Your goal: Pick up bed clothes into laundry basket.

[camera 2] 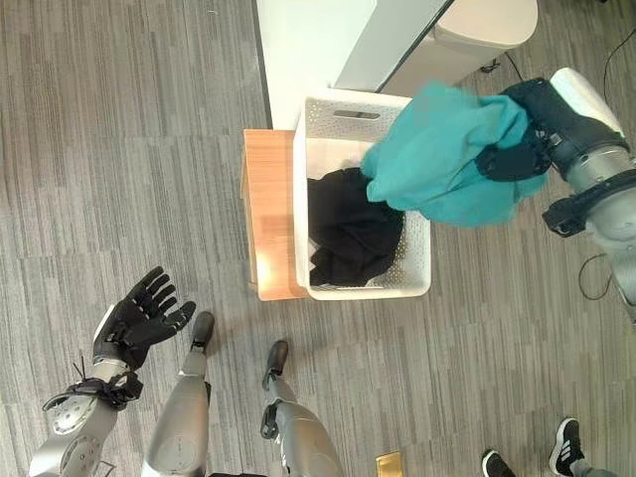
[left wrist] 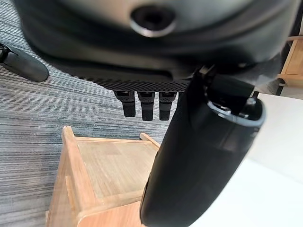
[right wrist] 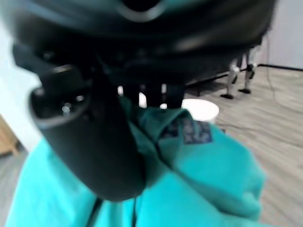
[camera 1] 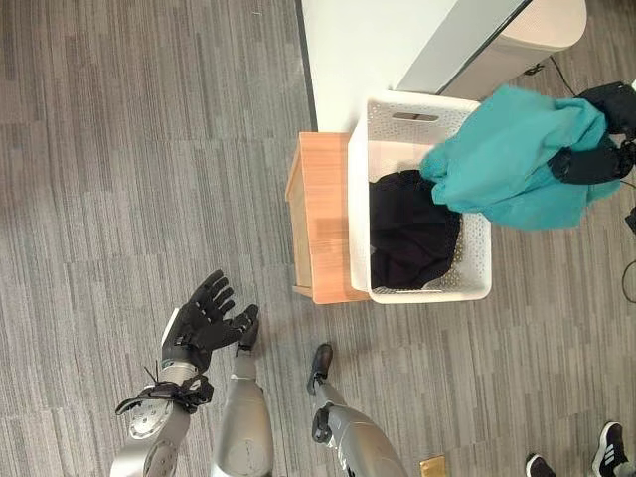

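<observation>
teal garment (camera 2: pixel 447 159) gripped in right hand (camera 2: pixel 517 149), over basket (camera 2: pixel 323 248)

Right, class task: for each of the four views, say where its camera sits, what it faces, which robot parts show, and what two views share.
Left eye view: from the head, looking down at the white basket on the wooden stand; open left hand low.
Right eye view: beside it, same scene; right hand grips the teal garment above the basket.
Left wrist view: on the left wrist, facing the wooden stand past its fingers.
Right wrist view: on the right wrist, facing the teal garment.
Shared: both eye views show the black garment in the basket.
</observation>
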### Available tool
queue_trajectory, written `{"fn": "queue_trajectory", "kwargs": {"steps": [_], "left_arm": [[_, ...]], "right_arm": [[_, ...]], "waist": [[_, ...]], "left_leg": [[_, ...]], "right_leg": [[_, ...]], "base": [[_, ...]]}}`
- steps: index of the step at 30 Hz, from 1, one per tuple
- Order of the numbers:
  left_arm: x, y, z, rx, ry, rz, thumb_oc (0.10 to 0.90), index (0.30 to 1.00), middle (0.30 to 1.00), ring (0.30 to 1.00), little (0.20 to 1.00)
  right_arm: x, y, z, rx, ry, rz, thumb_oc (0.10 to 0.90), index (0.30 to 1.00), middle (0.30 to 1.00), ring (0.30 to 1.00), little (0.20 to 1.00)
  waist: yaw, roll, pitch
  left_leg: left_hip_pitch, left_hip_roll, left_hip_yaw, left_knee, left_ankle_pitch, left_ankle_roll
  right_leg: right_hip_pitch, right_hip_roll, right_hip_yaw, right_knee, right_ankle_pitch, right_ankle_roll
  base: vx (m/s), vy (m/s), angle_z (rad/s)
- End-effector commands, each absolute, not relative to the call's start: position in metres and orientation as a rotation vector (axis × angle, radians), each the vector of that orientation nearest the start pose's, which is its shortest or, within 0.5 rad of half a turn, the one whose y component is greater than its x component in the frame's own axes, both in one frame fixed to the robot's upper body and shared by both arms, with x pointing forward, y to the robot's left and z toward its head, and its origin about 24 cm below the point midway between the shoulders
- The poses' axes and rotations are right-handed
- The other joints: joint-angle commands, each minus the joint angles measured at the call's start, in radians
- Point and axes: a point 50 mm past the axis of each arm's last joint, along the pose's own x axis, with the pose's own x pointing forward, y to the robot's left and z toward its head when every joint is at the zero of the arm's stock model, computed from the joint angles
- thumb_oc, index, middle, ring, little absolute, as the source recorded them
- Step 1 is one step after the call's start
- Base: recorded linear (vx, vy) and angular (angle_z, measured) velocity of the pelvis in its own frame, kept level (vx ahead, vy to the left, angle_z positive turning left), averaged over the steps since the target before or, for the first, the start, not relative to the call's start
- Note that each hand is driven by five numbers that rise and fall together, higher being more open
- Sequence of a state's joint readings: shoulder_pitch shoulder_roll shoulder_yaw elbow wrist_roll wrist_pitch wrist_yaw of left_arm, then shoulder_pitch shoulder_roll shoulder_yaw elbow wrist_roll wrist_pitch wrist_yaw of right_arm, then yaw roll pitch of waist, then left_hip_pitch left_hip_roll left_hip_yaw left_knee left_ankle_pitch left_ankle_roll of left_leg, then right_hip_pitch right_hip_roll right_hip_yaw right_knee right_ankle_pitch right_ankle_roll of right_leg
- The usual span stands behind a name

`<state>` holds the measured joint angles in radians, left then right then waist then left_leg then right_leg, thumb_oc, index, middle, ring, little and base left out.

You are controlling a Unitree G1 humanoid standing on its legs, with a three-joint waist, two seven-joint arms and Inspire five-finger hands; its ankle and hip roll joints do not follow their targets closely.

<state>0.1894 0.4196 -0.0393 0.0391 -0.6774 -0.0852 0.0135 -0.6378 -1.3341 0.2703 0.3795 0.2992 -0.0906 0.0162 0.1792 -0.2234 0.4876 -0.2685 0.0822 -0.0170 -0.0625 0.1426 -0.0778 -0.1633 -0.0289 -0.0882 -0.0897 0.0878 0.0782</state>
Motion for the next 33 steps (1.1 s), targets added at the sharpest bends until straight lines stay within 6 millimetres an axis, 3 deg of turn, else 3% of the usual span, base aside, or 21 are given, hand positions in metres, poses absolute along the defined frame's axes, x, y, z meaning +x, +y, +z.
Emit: {"fn": "queue_trajectory", "kwargs": {"steps": [1,8,9,12,18,20,22,28,33], "left_arm": [[0.205,0.245,0.046,-0.233,-0.009,0.072,0.8,0.9,0.9,0.9,0.9],[0.206,0.24,0.043,-0.241,0.003,0.067,0.8,0.9,0.9,0.9,0.9],[0.206,0.239,0.042,-0.239,0.01,0.065,0.8,0.9,0.9,0.9,0.9],[0.206,0.239,0.042,-0.234,0.014,0.062,0.8,0.9,0.9,0.9,0.9],[0.205,0.237,0.039,-0.216,0.03,0.046,0.8,0.9,0.9,0.9,0.9],[0.205,0.237,0.039,-0.217,0.029,0.048,0.8,0.9,0.9,0.9,0.9],[0.207,0.236,0.039,-0.208,0.027,0.038,0.8,0.9,0.9,0.9,0.9],[0.21,0.232,0.039,-0.21,0.021,0.023,0.8,0.9,0.9,0.9,0.9],[0.211,0.23,0.039,-0.216,0.018,0.014,0.8,0.9,0.9,0.9,0.9]], "right_arm": [[0.288,-0.35,0.343,-0.885,-0.478,-0.361,0.4,0.3,0.3,0.3,0.3],[0.299,-0.329,0.324,-0.832,-0.477,-0.253,0.4,0.3,0.3,0.3,0.3],[0.303,-0.319,0.314,-0.865,-0.455,-0.198,0.4,0.3,0.3,0.3,0.3],[0.307,-0.314,0.306,-0.888,-0.426,-0.166,0.4,0.3,0.3,0.3,0.3],[0.32,-0.301,0.269,-1.056,-0.28,-0.042,0.4,0.3,0.3,0.3,0.3],[0.32,-0.3,0.27,-1.058,-0.281,-0.041,0.4,0.3,0.3,0.3,0.3],[0.327,-0.282,0.256,-1.176,-0.24,0.064,0.4,0.3,0.3,0.3,0.3],[0.331,-0.272,0.244,-1.221,-0.219,0.122,0.4,0.3,0.3,0.3,0.3],[0.332,-0.275,0.242,-1.252,-0.204,0.11,0.4,0.3,0.3,0.3,0.3]], "waist": [[0.017,-0.093,0.031],[0.019,-0.084,0.032],[0.018,-0.081,0.032],[0.021,-0.075,0.032],[0.03,-0.056,0.032],[0.028,-0.055,0.032],[0.034,-0.043,0.032],[0.037,-0.032,0.032],[0.037,-0.028,0.032]], "left_leg": [[0.047,0.009,0.024,-0.025,-0.061,-0.025],[0.043,0.009,0.031,-0.025,-0.061,-0.023],[0.039,0.01,0.031,-0.025,-0.06,-0.023],[0.036,0.009,0.031,-0.025,-0.06,-0.023],[0.022,0.005,0.027,-0.025,-0.06,-0.023],[0.022,0.005,0.027,-0.025,-0.059,-0.023],[0.014,0.002,0.028,-0.025,-0.059,-0.024],[0.006,-0.002,0.024,-0.025,-0.059,-0.024],[0.004,-0.004,0.02,-0.025,-0.06,-0.022]], "right_leg": [[-0.011,-0.083,0.015,0.063,-0.037,0.067],[-0.021,-0.08,0.02,0.066,-0.037,0.066],[-0.027,-0.08,0.019,0.067,-0.037,0.066],[-0.031,-0.08,0.019,0.068,-0.037,0.066],[-0.042,-0.083,0.017,0.065,-0.034,0.067],[-0.042,-0.083,0.017,0.066,-0.034,0.067],[-0.047,-0.084,0.018,0.063,-0.031,0.069],[-0.05,-0.088,0.013,0.058,-0.03,0.07],[-0.051,-0.09,0.013,0.058,-0.031,0.071]], "base": [[0.0,0.0,0.0],[0.0,-0.001,-0.01],[0.0,0.0,0.0],[0.0,0.0,0.0],[0.0,0.0,0.0],[0.0,0.0,0.0],[0.0,0.0,0.0],[0.0,0.0,0.0],[0.0,0.0,0.0]]}}
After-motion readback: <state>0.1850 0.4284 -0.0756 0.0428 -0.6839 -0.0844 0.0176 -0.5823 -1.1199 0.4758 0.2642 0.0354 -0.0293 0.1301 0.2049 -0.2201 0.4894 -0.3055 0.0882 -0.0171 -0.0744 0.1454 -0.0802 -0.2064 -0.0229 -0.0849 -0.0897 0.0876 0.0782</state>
